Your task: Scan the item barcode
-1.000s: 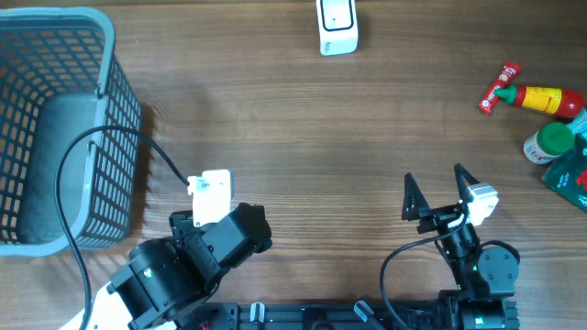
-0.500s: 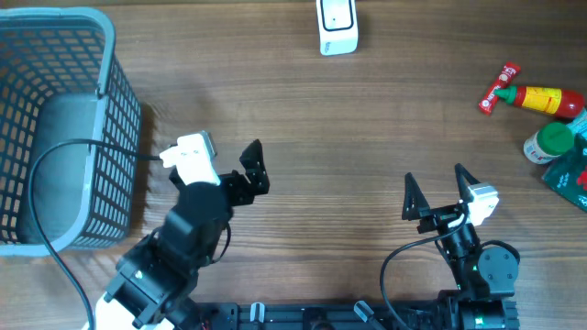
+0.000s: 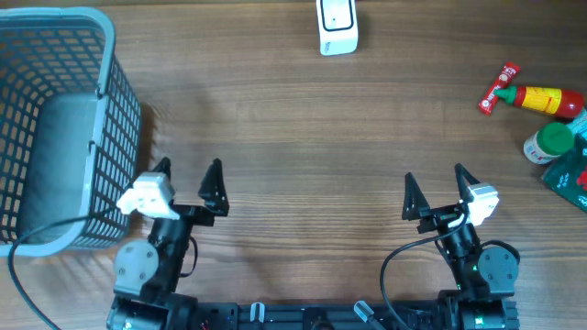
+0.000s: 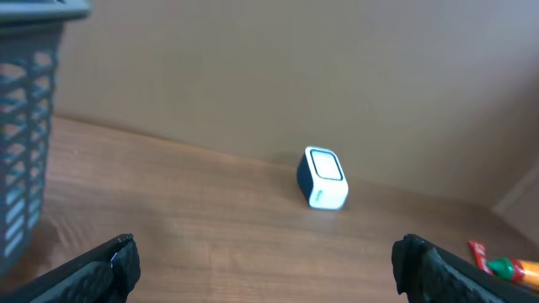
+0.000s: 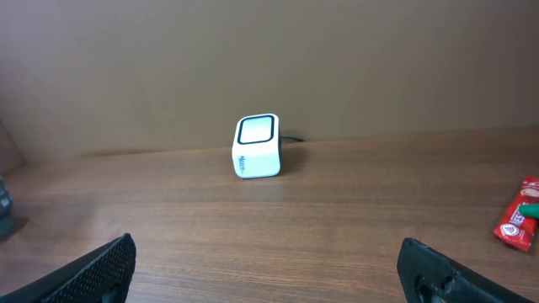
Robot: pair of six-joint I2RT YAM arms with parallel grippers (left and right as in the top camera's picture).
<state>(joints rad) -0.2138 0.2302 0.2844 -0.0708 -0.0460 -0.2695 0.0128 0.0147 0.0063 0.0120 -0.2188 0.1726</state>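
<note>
Matt wood-grain table (image 3: 303, 119), grey plastic lattice basket (image 3: 55, 128), glossy white plastic scanner (image 3: 337, 26)

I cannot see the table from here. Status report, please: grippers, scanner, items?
Left gripper open, empty, beside basket. Right gripper open, empty. Scanner at far edge; bottle and sachet lie far right, untouched. No obstacle seen.

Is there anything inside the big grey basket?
Empty, as far as shows. From above, the grey plastic mesh basket has only its bare floor inside; its left edge runs out of the picture.
</note>
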